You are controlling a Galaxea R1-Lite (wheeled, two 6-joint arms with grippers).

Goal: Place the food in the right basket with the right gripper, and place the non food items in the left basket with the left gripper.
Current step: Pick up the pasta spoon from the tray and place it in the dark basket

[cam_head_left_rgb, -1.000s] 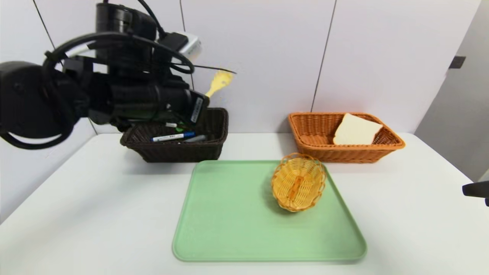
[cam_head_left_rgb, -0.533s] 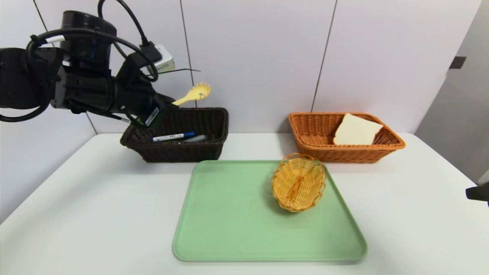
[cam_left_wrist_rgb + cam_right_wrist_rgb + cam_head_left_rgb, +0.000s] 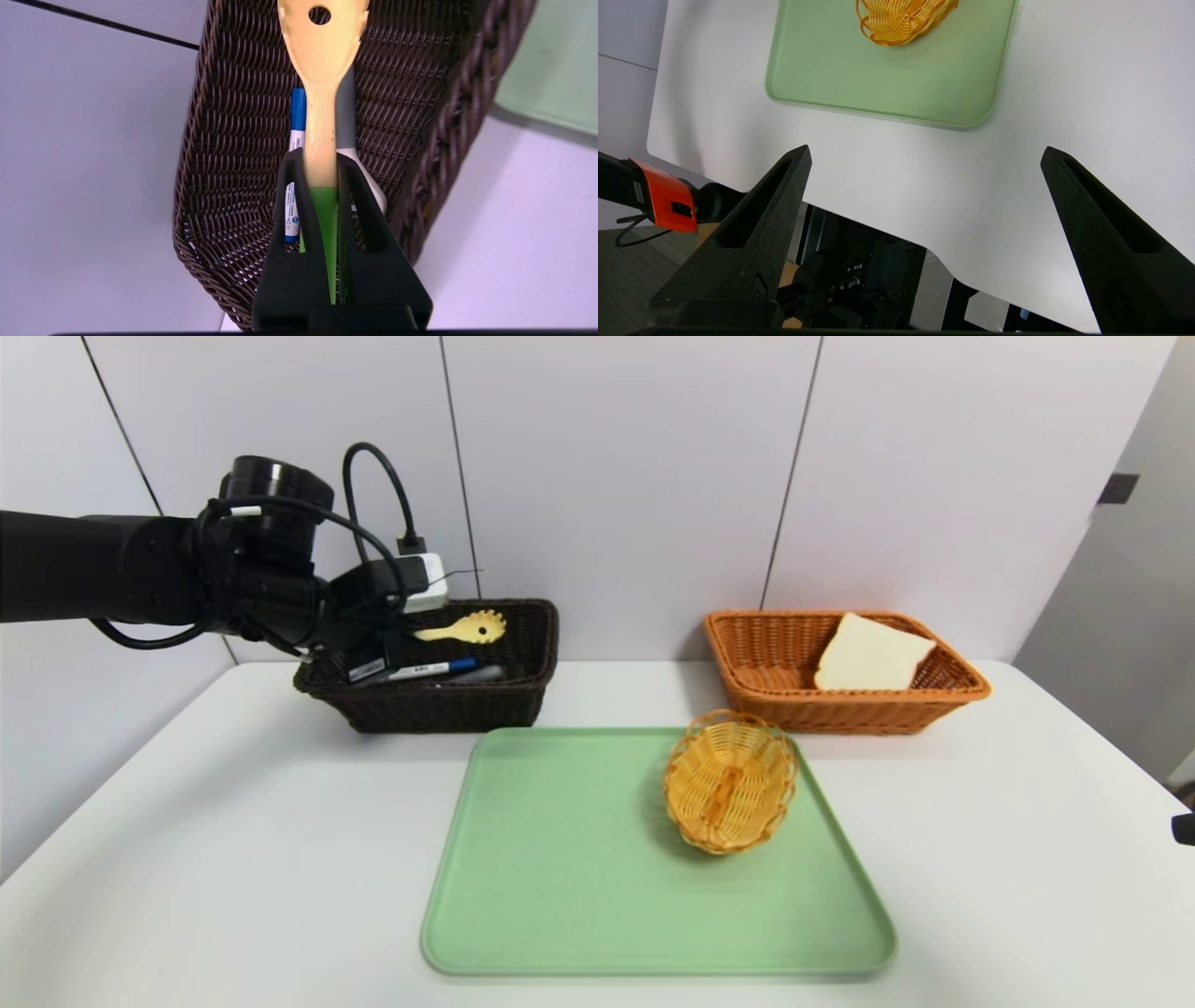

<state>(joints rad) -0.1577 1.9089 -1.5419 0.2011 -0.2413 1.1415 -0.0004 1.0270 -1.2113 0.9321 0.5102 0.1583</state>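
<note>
L gripper (image 3: 320, 179): over the dark left basket (image 3: 523, 686), jaws clamped on the handle of the yellow pasta spoon (image 3: 464, 631); head end poked out across the basket, roughly level.
Spoon handle: green section sat betw. the jaws, yellow part just beyond the tips (wrist view).
Basket contents: blue marker (image 3: 422, 670) and a grey item lay on the bottom, under the spoon.
R gripper (image 3: 924, 154): parked off the table's (image 3: 233, 859) near right edge, jaws wide apart, nothing in them.
Right basket (image 3: 775, 695): orange, bread slice (image 3: 868, 655) already leaning inside.
Tray (image 3: 560, 859): green, only a small yellow wicker basket (image 3: 729, 780) left on it.
Stage: prob. the release step for the spoon; not yet let go.
Risk 1: spoon was long vs. basket; if dropped tilted, head could catch the rim and tip out.
Risk 2: jaws low by the near wall; opening or pulling back could snag the weave and drag the basket.
Risk 3: landing on the marker, spoon may roll or sit proud.
</note>
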